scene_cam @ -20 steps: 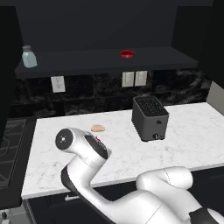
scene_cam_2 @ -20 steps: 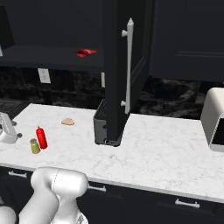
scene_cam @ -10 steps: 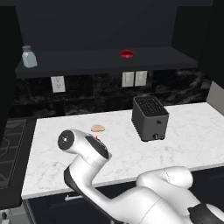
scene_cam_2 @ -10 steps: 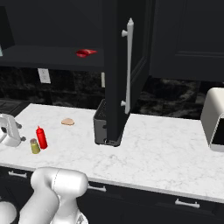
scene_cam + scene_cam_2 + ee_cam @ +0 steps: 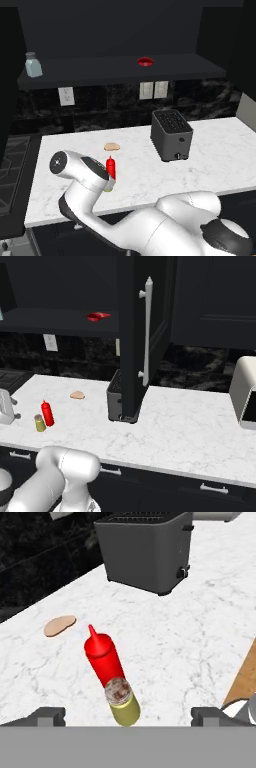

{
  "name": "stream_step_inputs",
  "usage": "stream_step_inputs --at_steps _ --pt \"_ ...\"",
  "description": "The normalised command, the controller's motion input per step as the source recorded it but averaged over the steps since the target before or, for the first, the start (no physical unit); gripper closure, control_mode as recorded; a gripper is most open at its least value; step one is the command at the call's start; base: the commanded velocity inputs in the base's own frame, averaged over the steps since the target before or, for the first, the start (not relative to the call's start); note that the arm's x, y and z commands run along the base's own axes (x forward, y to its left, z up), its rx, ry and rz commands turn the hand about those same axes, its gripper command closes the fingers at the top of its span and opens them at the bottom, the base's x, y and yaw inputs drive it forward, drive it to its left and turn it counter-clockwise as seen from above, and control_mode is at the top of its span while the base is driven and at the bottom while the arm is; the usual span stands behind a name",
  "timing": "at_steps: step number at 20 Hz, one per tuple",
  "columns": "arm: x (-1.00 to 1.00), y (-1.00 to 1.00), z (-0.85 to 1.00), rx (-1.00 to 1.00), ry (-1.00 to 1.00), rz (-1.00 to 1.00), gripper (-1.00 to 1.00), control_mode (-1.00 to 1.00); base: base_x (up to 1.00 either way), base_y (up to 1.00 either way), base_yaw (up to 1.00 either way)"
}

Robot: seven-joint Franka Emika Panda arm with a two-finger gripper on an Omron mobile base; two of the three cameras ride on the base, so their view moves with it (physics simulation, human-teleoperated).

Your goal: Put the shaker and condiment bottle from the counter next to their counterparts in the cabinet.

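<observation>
The red condiment bottle [image 5: 102, 659] stands upright on the white marble counter [image 5: 210, 150], with the yellow-olive shaker [image 5: 121, 702] right in front of it. My gripper [image 5: 128, 717] is open just short of the shaker, one fingertip [image 5: 47, 716] far to each side, touching nothing. From the right base view the bottle [image 5: 47, 413] and shaker [image 5: 39, 423] stand side by side near the counter's left end. My arm partly hides the shaker [image 5: 108, 188] below the bottle [image 5: 110, 167]. On the dark cabinet shelf [image 5: 100, 70] sit the pale blue-grey shaker [image 5: 33, 65] and the low red round object [image 5: 145, 62].
A dark toaster [image 5: 171, 134] stands mid-counter, and a small tan bread piece [image 5: 112, 147] lies behind the bottle. An open dark cabinet door [image 5: 145, 331] hangs over the toaster. A white appliance [image 5: 245, 391] sits at the far right. The wooden floor [image 5: 245, 682] edges the hand view.
My arm has shifted, uncovering the red bottle in the left base view. In the right base view the hand has slid left toward the frame's edge. Bottle and shaker have not moved.
</observation>
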Motion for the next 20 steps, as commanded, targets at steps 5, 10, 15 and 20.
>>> stream_step_inputs --at_steps 5,10,15,20 --pt "-0.05 0.00 -0.07 -0.25 0.30 -0.32 -1.00 -1.00 0.00 0.00 0.00" --pt "-0.20 0.07 -0.16 -0.19 0.12 -0.28 -1.00 -1.00 0.00 0.00 0.00" --pt "-0.20 0.00 0.00 -0.01 0.00 0.00 -1.00 -1.00 0.00 0.00 0.00" --pt "0.00 -0.09 -0.09 0.01 -0.08 0.10 -1.00 -1.00 0.00 0.00 0.00"
